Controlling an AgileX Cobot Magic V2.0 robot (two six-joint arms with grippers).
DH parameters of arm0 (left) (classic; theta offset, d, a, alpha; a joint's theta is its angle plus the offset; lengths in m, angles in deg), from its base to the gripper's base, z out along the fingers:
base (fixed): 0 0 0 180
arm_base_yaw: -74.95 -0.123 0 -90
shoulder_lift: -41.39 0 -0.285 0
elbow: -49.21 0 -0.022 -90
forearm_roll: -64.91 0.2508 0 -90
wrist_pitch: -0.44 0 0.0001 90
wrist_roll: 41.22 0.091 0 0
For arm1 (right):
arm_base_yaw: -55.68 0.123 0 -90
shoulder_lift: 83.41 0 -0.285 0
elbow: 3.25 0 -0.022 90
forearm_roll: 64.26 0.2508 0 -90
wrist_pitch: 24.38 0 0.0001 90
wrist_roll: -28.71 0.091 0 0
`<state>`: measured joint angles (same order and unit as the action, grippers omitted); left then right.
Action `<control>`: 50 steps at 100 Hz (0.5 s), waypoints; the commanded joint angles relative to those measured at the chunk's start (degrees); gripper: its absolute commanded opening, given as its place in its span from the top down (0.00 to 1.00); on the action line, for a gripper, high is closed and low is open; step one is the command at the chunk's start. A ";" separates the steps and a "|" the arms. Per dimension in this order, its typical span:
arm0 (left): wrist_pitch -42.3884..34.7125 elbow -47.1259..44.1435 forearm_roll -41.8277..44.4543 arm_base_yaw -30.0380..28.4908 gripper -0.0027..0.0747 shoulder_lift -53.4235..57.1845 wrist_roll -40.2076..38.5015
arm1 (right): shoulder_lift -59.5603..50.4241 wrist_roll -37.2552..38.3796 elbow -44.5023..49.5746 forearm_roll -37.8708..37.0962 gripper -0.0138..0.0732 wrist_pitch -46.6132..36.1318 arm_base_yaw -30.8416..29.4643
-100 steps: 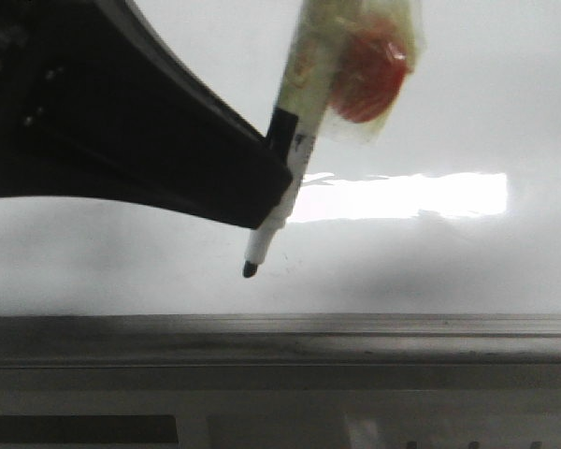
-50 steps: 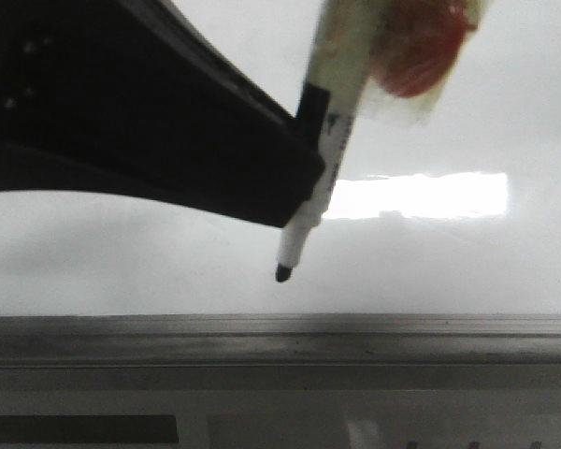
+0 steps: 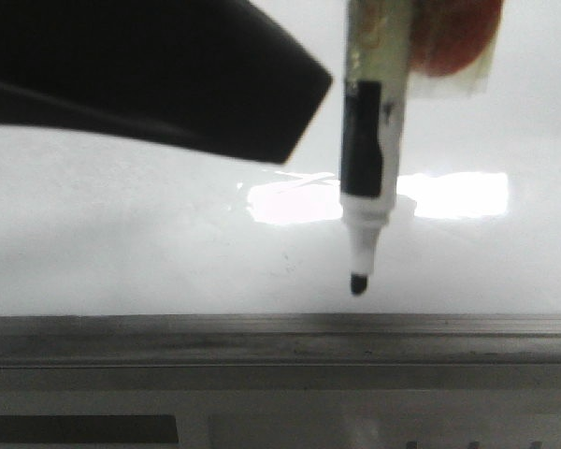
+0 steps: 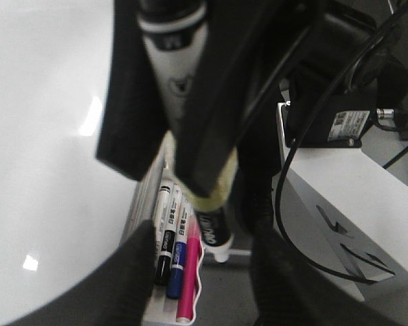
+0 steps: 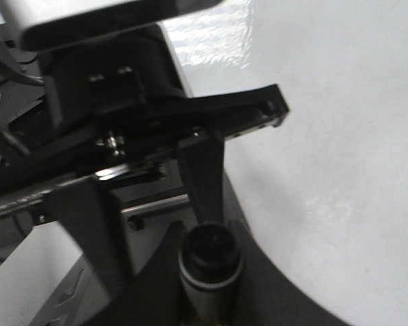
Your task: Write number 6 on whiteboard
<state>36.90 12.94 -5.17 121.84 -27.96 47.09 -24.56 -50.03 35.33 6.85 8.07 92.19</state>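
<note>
Black left gripper (image 4: pixel 190 163) clenched on marker (image 3: pixel 372 159); right gripper (image 5: pixel 211 265) clamps a dark cylinder (image 5: pixel 211 255)

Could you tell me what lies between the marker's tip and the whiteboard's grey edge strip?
Only a bare band of whiteboard separates the marker tip from the edge strip in the front view; no ink shows.

You've got 1 whiteboard (image 3: pixel 122 262), 1 marker (image 3: pixel 369 178) over it — and 3 spare pens (image 4: pixel 173 255) in 1 tray (image 4: pixel 164 316).
</note>
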 commanded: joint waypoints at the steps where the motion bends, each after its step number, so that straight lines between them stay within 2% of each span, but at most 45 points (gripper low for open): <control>1: -2.04 1.78 -3.44 -0.03 0.36 4.05 -0.93 | -2.19 -0.39 -1.84 1.91 0.92 -5.01 -0.14; 18: -9.20 1.21 -2.59 -0.03 0.43 12.03 -9.19 | -6.30 -3.39 -1.84 1.77 0.91 -11.44 -0.14; 34: -18.47 -3.57 -2.32 -0.03 0.52 22.03 -18.28 | -12.74 -7.02 -1.84 1.77 0.91 -17.05 -0.14; 50: -25.89 -11.04 -3.14 -0.03 0.65 32.07 -22.92 | -15.79 -17.20 -1.84 1.77 0.91 -20.20 -0.14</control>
<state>16.52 3.82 -6.13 121.84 -0.13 27.16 -39.68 -61.42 35.33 7.04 -8.91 92.19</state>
